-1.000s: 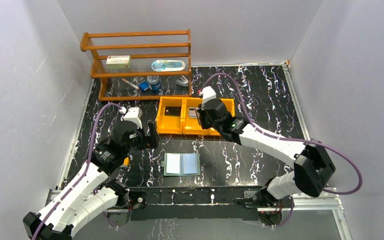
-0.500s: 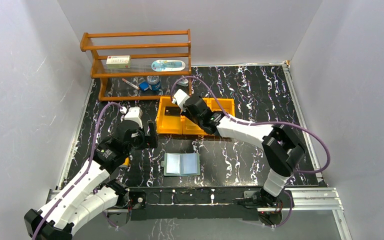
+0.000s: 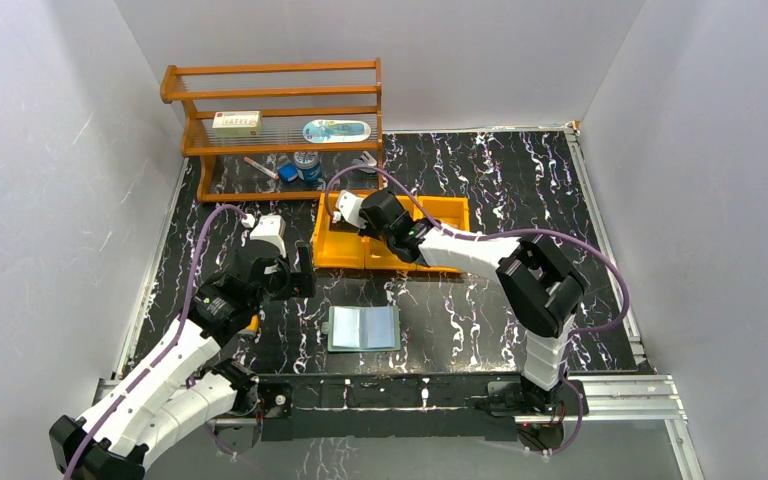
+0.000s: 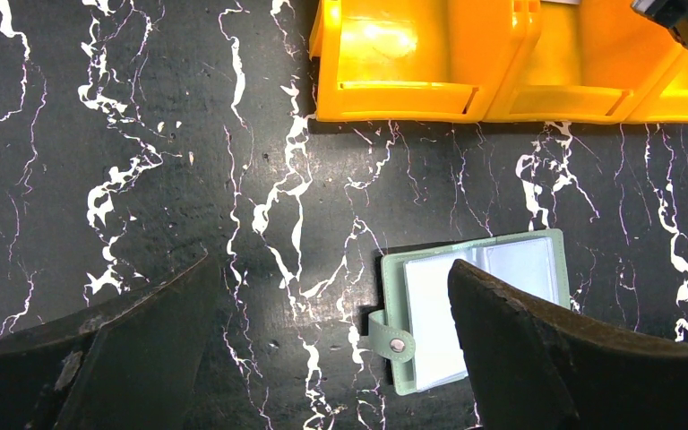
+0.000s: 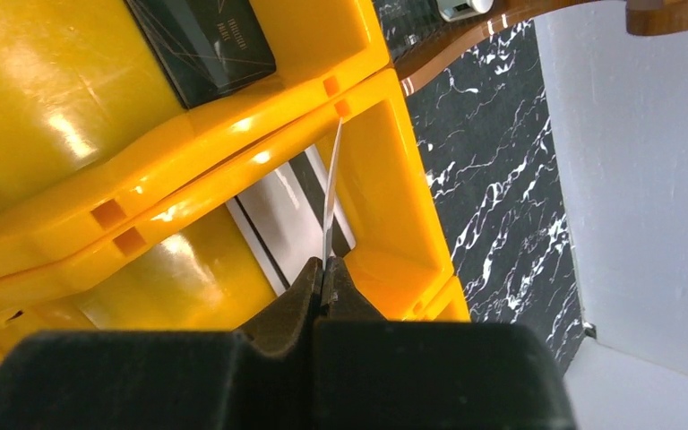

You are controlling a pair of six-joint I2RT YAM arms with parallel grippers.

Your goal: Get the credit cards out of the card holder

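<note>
Top view — holder: card holder (image 3: 363, 328) lies open on the desk (image 3: 520, 180) near the front edge, between the two arms. Its pockets look empty, though it is too small to be sure.
Top view — tray: orange tray (image 3: 445, 210) sits behind the holder. The right arm (image 3: 460, 245) reaches over its left half, and the left arm (image 3: 170, 365) waits near its left end.
Left wrist — left fingers (image 4: 520, 349): spread wide and holding nothing, above the desk, with the holder's snap-tab end below them.
Right wrist — right fingers (image 5: 322, 291): pinched shut on a pale card (image 5: 331, 193), which is edge-on and upright over the tray.
Right wrist — contents: black card (image 5: 202, 36) lies flat in one compartment, silver-grey card (image 5: 273, 215) in the next.
Step, my judgement: depositing the third card.
How to do it well: clear the divider wall, lower, tilt the card flat, then release low. Dropped upright, it may lean on the wall.
</note>
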